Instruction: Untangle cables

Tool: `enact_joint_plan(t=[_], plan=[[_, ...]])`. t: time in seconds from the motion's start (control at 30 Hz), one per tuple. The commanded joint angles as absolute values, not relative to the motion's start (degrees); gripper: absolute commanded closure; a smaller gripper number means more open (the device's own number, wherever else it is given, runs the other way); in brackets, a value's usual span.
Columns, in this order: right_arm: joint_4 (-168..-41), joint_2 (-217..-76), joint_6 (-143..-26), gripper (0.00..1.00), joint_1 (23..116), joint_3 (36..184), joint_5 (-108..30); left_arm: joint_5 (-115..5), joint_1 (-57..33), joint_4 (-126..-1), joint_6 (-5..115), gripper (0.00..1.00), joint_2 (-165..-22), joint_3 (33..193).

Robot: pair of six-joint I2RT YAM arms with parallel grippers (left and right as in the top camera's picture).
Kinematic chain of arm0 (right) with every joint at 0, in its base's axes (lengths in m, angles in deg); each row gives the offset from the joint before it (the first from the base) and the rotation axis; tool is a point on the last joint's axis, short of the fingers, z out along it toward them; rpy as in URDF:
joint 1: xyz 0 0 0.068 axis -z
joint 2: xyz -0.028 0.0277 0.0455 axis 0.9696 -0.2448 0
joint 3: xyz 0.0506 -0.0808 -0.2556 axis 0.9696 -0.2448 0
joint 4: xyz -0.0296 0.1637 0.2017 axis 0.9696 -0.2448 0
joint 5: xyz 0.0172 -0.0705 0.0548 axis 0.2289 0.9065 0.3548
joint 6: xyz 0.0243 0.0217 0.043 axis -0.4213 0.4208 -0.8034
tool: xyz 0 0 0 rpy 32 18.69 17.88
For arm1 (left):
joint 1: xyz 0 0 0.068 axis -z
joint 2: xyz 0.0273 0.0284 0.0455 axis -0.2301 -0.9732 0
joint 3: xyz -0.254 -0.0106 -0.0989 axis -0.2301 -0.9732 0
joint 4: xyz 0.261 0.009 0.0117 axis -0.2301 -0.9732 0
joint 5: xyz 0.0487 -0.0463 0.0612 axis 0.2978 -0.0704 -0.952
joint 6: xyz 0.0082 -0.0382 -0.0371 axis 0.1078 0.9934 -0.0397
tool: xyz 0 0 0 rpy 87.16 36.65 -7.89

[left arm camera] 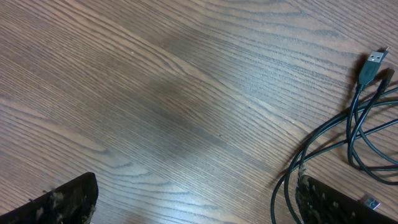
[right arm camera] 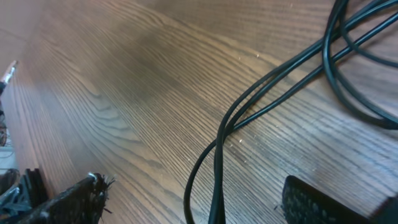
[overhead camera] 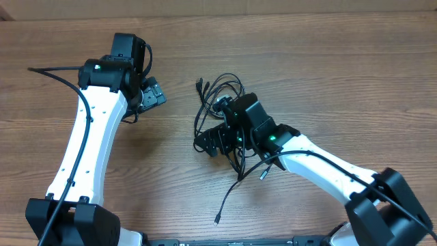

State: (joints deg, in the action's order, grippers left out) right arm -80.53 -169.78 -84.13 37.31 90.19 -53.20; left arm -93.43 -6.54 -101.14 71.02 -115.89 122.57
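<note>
Overhead: the cables (overhead camera: 222, 89) are lying in a loose tangle near the middle of the table (overhead camera: 341, 61), with several thin black loops overlapping. One plug end (overhead camera: 199, 83) is poking out at the upper left of the tangle. A single strand is trailing away toward the near edge and ending in a small tip (overhead camera: 217, 220).

The right arm (overhead camera: 321, 167) is reaching in from the near right. The right gripper (overhead camera: 212, 142) is sitting low over the near-left side of the tangle, and part of the loops is hidden under it.

Right wrist view: the right gripper (right arm camera: 193, 186) is standing with its jaws wide apart. The fingers (right arm camera: 68, 199) are showing only at the two bottom corners. Two strands of the cables (right arm camera: 273, 81) are running side by side across the wood and passing through the gap between them. Nothing is being pinched. More loops are curving off at the upper right.

The left arm (overhead camera: 89, 143) is stretching up the left side. The left gripper (overhead camera: 151, 94) is hovering well apart from the tangle, over bare wood.

Left wrist view: the left gripper (left arm camera: 199, 180) is spread fully, with nothing between the jaws. The cables (left arm camera: 329, 130) are lying off to the right, with a flat metal plug (left arm camera: 372, 62) at the upper right. One strand is curving down close by a fingertip (left arm camera: 329, 202); whether it is touching cannot be told.
</note>
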Motion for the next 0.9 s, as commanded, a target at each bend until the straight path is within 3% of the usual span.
enact_joint_plan(t=[0.0,0.1,0.33,0.67,0.87], plan=[[-79.9,-170.7,-84.3,0.13,36.7,91.0,-52.4,-93.0,-6.2,-101.0,69.9,0.00,-115.4,123.2],[-80.2,-171.0,-84.1,0.14,36.7,91.0,-52.4,-93.0,-6.2,-101.0,69.9,0.01,-115.4,123.2],[-80.7,-173.8,-84.2,0.34,36.6,91.0,-52.7,-93.0,-6.2,-101.0,69.9,0.00,-115.4,123.2],[-80.9,-174.6,-84.1,0.48,36.6,91.0,-52.7,-93.0,-6.2,-101.0,69.9,0.00,-115.4,123.2],[-80.9,-174.6,-84.1,0.65,36.6,91.0,-52.7,-93.0,-6.2,-101.0,69.9,0.00,-115.4,123.2]])
